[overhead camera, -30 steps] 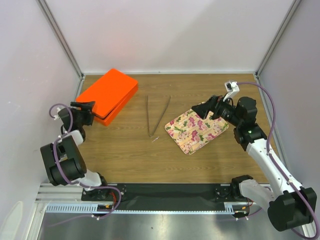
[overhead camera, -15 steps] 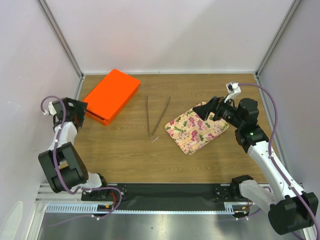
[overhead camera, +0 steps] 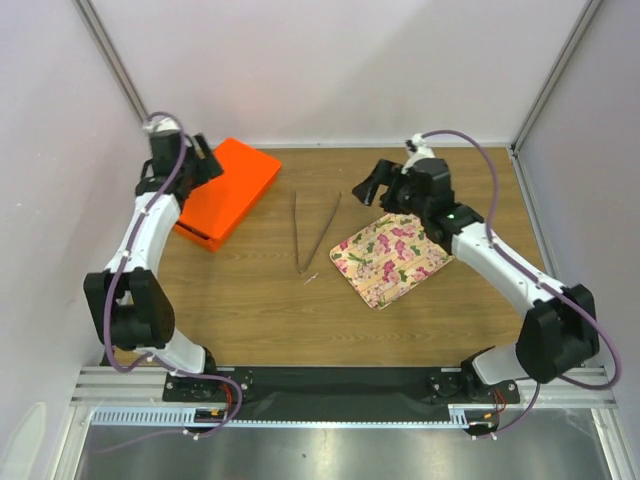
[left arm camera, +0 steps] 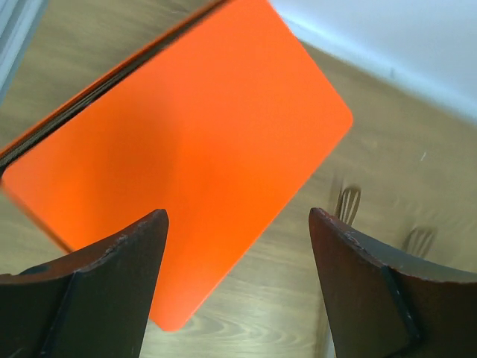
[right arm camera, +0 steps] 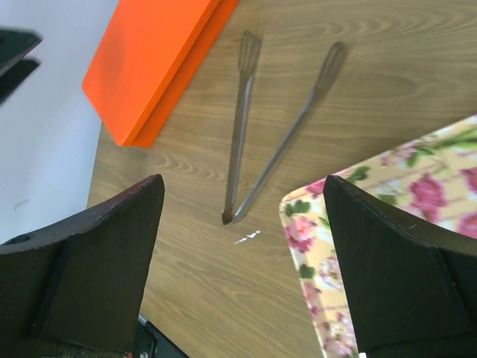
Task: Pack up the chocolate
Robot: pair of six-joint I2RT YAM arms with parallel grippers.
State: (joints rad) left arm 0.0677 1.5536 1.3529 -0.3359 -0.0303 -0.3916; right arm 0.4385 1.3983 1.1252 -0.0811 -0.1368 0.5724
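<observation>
- My left gripper (left arm camera: 238, 221) has its jaws spread wide and grips nothing. In its wrist view the dark fingers (left arm camera: 112, 287) frame the orange case (overhead camera: 228, 188) from above without touching it.
- From the top camera that gripper sits in the upper left of the frame, over the case's far left corner.
- The orange case lies flat and closed on the wooden table (overhead camera: 250, 290), turned at an angle. Its lid is plain, and a dark seam runs along one edge in the left wrist view.
- My right gripper (right arm camera: 242, 186) is also wide open and holds nothing. In the top view it hangs right of centre in the upper part of the frame, near the far corner of the tray (overhead camera: 393, 258).
- The tray carries a print of pink roses on pale yellow (a pattern only, no lettering I can read).
- Metal tongs (overhead camera: 312, 228) lie between the case and the tray, touching neither. Their arms spread toward the top of the frame.
- The chocolate: no view shows it, so I cannot tell where it is.
</observation>
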